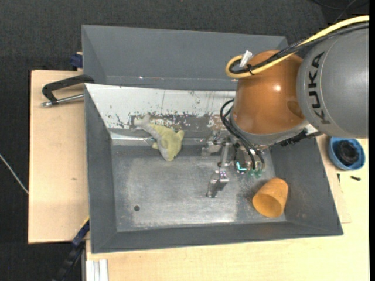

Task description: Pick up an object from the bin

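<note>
Bin (98,174) holds orange cup (270,196), yellowish lump (166,140); gripper (217,186) betw. them, open/closed unclear.

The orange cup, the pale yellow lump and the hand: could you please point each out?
orange cup (270,196), camera view, on its side wall.
pale yellow lump (167,139), camera view, on its middle.
hand (218,185), camera view, at its tip.

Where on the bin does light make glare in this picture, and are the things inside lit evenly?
Camera view: the bin's back wall carries a bright glare band, speckled dark, just above the pale yellow crumpled thing. Camera view: the floor has only a dull sheen around the gripper. Camera view: the orange cup, lying on its side, looks evenly lit, without glare.
</note>
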